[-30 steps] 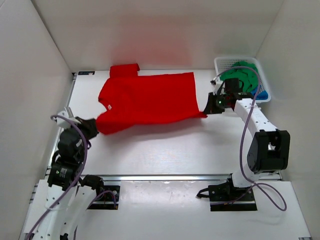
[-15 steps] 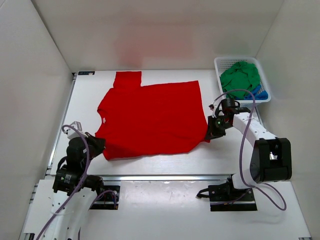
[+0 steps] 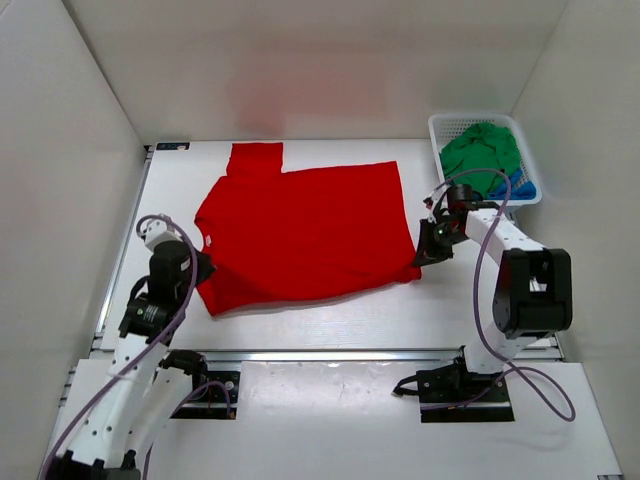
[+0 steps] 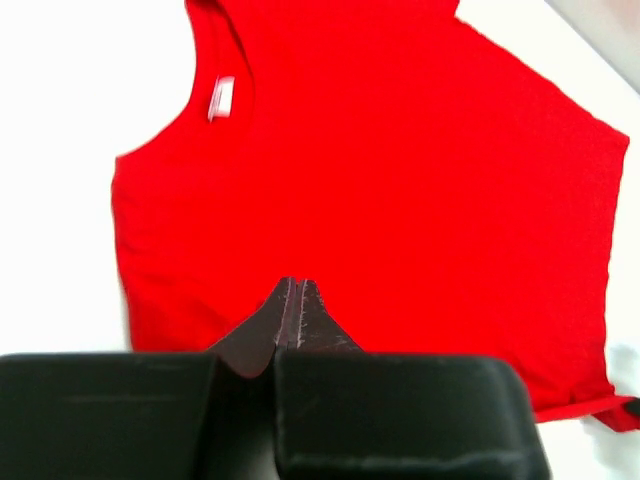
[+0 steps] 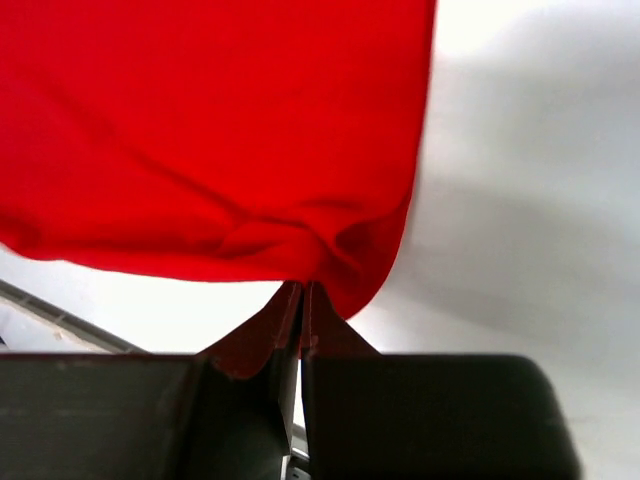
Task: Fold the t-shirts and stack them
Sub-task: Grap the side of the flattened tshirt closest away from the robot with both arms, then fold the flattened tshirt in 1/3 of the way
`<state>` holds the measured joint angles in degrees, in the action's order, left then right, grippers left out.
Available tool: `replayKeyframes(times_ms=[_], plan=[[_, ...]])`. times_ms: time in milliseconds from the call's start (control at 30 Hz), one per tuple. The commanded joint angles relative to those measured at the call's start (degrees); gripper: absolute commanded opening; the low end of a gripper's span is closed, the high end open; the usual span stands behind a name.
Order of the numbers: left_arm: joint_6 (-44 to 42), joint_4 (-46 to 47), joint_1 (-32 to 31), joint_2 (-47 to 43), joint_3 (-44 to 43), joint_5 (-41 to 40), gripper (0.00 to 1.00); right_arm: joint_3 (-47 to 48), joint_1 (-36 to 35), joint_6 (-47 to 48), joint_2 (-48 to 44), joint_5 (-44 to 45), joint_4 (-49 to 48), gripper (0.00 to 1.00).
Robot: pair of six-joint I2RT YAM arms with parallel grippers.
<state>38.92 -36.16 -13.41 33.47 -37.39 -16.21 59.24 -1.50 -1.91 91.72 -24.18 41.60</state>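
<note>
On white table [image 3: 330, 320] centre, bright red cloth t-shirt [image 3: 300, 228] spread out. Left gripper [image 3: 203, 268] clenched on its near-left edge, right gripper [image 3: 424, 256] on bunched near-right corner. Left wrist and top views show white neck label [image 4: 220, 97]; top view alone, white plastic lattice basket [image 3: 437, 128] far right holding green cloth shirt [image 3: 480, 150].

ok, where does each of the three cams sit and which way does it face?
Top external: above and behind the arms, looking down on the table; left arm and right arm show, bases at bottom.
Left wrist: on the left arm, looking along the shut left gripper across the red shirt.
Right wrist: on the right arm, looking past the shut right gripper at the shirt's bunched corner.
Shared: all three see the red shirt; the top view also shows both grippers.
</note>
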Motion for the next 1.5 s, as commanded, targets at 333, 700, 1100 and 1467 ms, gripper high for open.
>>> replayKeyframes(times_ms=[333, 700, 1100, 1467], plan=[[-7.1, 15.5, 2.5, 12.5, -5.3, -5.0, 0.00, 15.1, -0.4, 1.6, 11.5, 0.1, 1.5, 0.00], [-10.6, 23.3, 3.9, 22.5, -9.1, -5.9, 0.00, 22.8, -1.8, 4.1, 18.7, 1.0, 3.5, 0.00], [-14.1, 29.0, 3.9, 28.8, -11.5, -6.0, 0.00, 25.7, -1.1, 4.3, 20.6, 2.0, 2.8, 0.00], [-16.0, 32.5, 3.2, 35.5, -15.4, -4.4, 0.00, 29.7, -1.5, 4.7, 22.4, 2.2, 4.1, 0.00]])
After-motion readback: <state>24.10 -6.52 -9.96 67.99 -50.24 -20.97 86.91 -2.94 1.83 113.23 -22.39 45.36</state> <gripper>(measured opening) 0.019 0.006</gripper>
